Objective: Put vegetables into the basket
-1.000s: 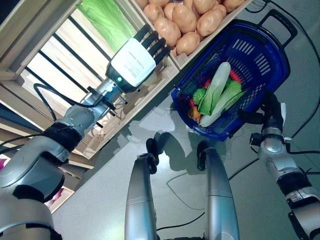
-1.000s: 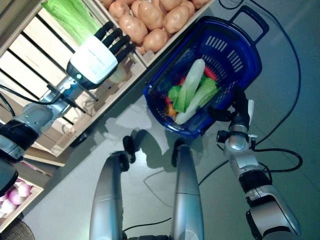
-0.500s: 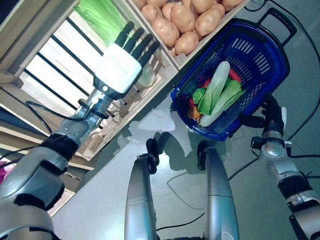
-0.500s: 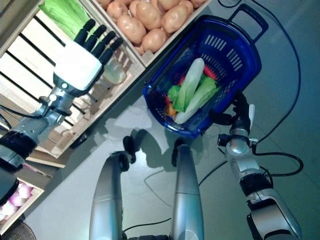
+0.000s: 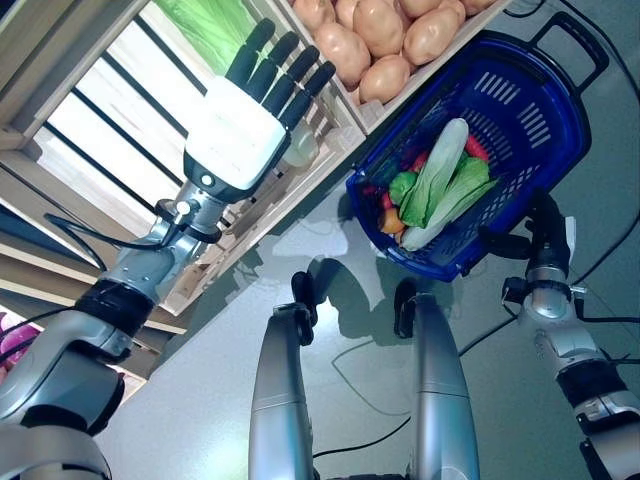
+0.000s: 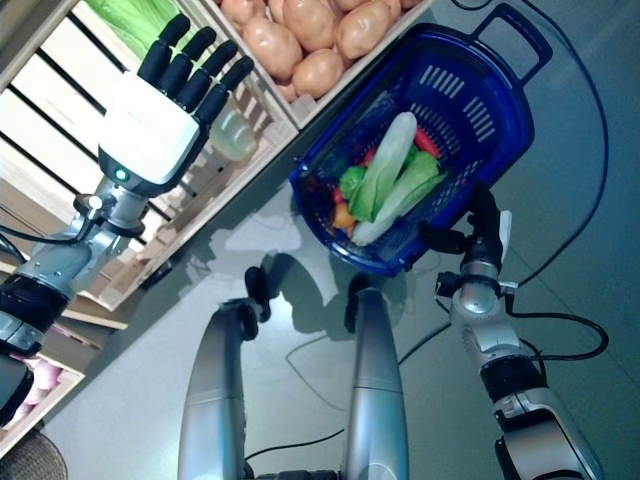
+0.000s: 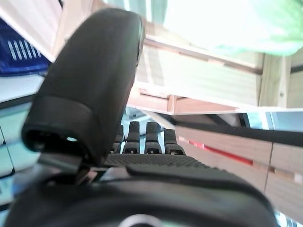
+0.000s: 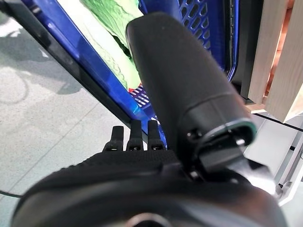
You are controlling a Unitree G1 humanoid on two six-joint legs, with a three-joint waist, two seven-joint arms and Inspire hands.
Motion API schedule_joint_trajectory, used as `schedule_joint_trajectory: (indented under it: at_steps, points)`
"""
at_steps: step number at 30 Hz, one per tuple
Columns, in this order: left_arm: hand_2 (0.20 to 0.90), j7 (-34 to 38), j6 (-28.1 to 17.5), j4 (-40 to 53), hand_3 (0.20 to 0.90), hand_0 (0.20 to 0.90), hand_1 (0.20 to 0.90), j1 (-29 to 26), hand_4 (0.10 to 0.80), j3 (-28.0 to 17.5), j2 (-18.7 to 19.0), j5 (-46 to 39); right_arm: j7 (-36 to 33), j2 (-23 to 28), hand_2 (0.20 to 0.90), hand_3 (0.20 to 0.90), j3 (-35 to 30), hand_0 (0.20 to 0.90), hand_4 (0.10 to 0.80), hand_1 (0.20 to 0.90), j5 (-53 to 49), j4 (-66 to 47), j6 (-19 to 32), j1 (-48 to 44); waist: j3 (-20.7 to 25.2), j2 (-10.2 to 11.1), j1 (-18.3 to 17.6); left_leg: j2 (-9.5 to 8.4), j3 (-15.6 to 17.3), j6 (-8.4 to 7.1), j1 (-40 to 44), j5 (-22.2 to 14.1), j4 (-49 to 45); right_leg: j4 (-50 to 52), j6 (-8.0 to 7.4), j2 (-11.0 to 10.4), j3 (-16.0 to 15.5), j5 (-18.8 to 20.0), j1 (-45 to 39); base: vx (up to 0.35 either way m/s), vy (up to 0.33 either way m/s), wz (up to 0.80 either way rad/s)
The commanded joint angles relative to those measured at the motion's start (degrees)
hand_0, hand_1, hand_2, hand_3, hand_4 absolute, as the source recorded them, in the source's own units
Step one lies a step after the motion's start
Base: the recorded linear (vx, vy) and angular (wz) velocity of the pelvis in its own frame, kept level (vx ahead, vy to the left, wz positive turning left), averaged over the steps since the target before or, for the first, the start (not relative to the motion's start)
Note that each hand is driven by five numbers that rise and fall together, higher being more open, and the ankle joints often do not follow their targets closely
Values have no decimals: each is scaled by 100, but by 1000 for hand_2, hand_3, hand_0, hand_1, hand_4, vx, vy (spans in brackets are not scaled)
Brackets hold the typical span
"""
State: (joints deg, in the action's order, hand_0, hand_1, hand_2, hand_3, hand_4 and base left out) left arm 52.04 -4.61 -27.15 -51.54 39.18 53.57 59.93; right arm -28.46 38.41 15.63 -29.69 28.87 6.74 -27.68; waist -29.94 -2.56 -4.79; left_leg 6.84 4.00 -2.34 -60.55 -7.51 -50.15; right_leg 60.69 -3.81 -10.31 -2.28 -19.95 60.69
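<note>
The blue basket [image 5: 573,112] stands on the floor against the wooden shelf. It holds a long pale-green leafy vegetable [image 5: 436,182], something red [image 5: 476,149] and something orange [image 5: 389,221]. My left hand [image 5: 240,135] is raised in front of the shelf, open, fingers straight and empty. Its fingertips are just below the green cabbage [image 5: 213,24], left of the potatoes [image 5: 385,28]. The left wrist view shows the cabbage [image 7: 227,23] blurred past the thumb [image 7: 90,90]. My right hand [image 5: 543,232] is open beside the basket's near rim [image 8: 71,61], not holding it.
The slatted wooden shelf [image 5: 100,135] runs along the left, with a crate divider [image 5: 345,100] between cabbage and potatoes. The basket's black handle [image 5: 565,25] sticks out on the far side. Pink-purple produce [image 6: 38,378] lies in a lower crate at the far left.
My left hand has risen a little, staying near the cabbage and potatoes, fingers staying straight. The view shifted slightly. The right hand has kept its place by the basket.
</note>
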Motion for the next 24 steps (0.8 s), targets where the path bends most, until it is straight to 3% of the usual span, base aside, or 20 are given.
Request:
schedule_joint_trajectory:
  at_steps: [1,8,16,24]
  points:
    - [900,-193,35,163,900,900,900,-588,800,86,315,-89,-1,201,900,900,-367,900,800,900,14,-354,289,-329,15,54,47,94,231,5,517,-796,-24,-570,-62,-112,15,611,-340,0,0,0]
    - [900,-764,24,-249,900,900,900,-985,800,666,364,-170,99,329,900,900,-231,900,800,900,-58,-221,272,-521,15,44,-11,141,274,-6,535,-796,-57,-577,-86,-122,37,630,-349,0,0,0]
    - [900,-819,179,-499,900,900,900,-1006,800,814,357,-105,147,374,900,900,-161,900,800,900,-127,-156,263,-551,15,16,-31,163,292,-14,506,-783,-88,-572,-84,-135,63,640,-323,4,1,0]
    - [900,-753,814,-877,900,900,900,-1222,800,881,245,127,167,417,900,900,-76,900,800,900,-174,-105,227,-707,15,37,-73,195,284,-19,400,-811,-201,-508,-77,-148,106,630,-235,0,0,0]
